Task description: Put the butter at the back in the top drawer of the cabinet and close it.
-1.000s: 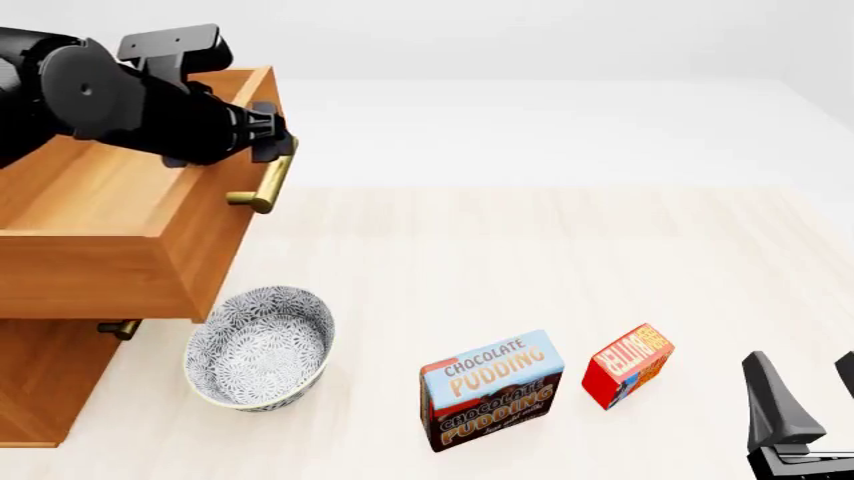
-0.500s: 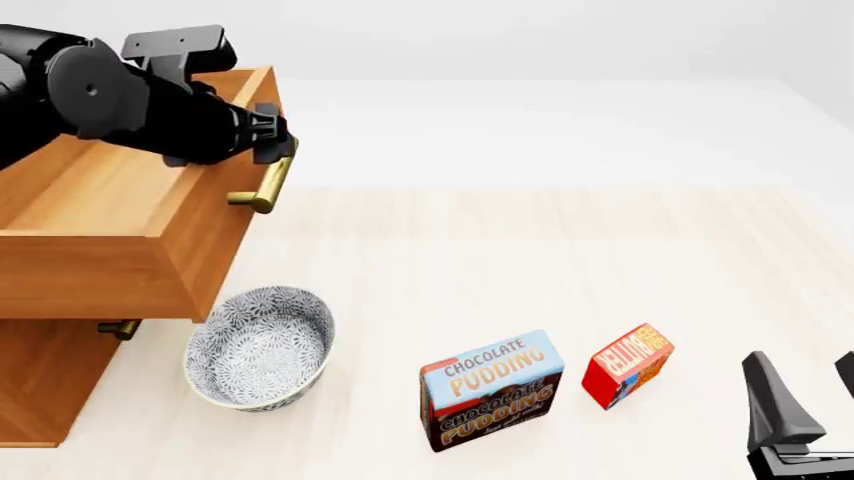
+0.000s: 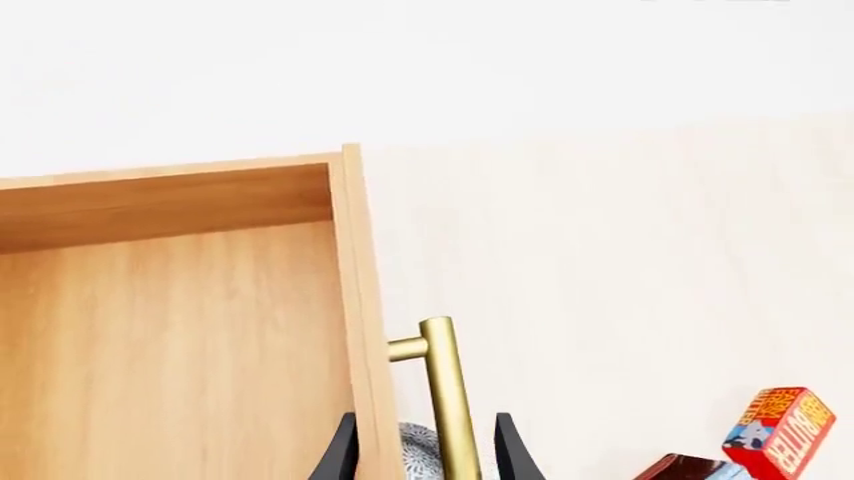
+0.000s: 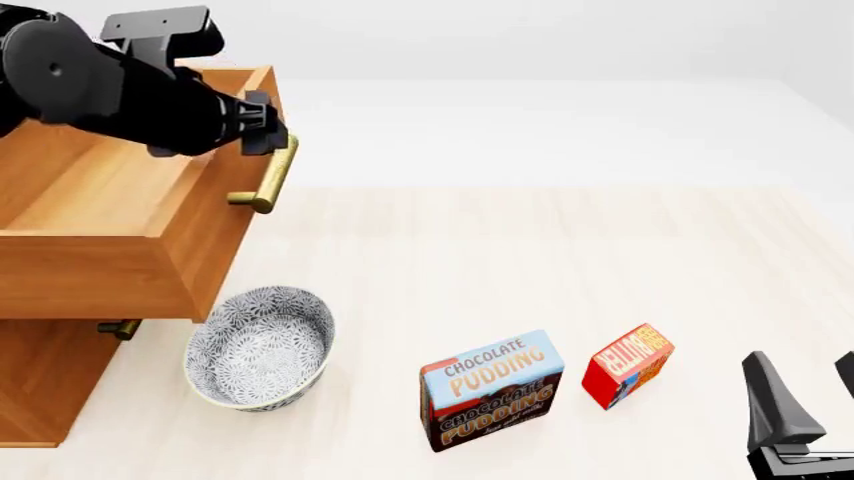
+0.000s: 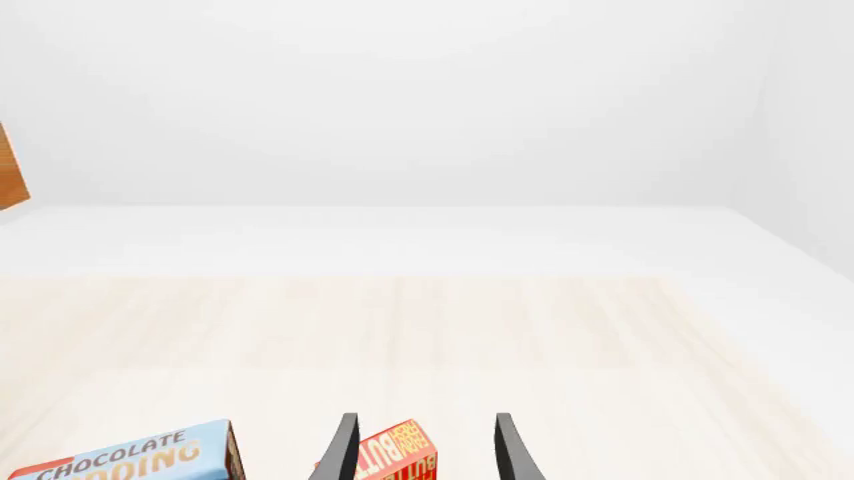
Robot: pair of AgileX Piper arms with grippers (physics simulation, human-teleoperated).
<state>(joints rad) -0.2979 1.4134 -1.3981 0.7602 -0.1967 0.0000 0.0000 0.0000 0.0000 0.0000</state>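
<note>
The butter is a small red box with an orange end, lying on the table at the front right; it also shows in the right wrist view. The top drawer of the cabinet stands pulled out, with nothing visible in the part of its inside that shows. My left gripper is open, up at the far end of the drawer's brass handle. In the left wrist view its fingers straddle the handle with gaps. My right gripper is open, low at the front right, right of the butter.
A blue-and-brown pudding box stands left of the butter. A patterned bowl sits by the cabinet under the open drawer's corner. A lower drawer's handle pokes out beneath. Pale wooden table stretches behind.
My left arm has lifted a little and shifted left, so the gripper sits higher against the handle's far end. Drawer, boxes and right arm are where they were.
</note>
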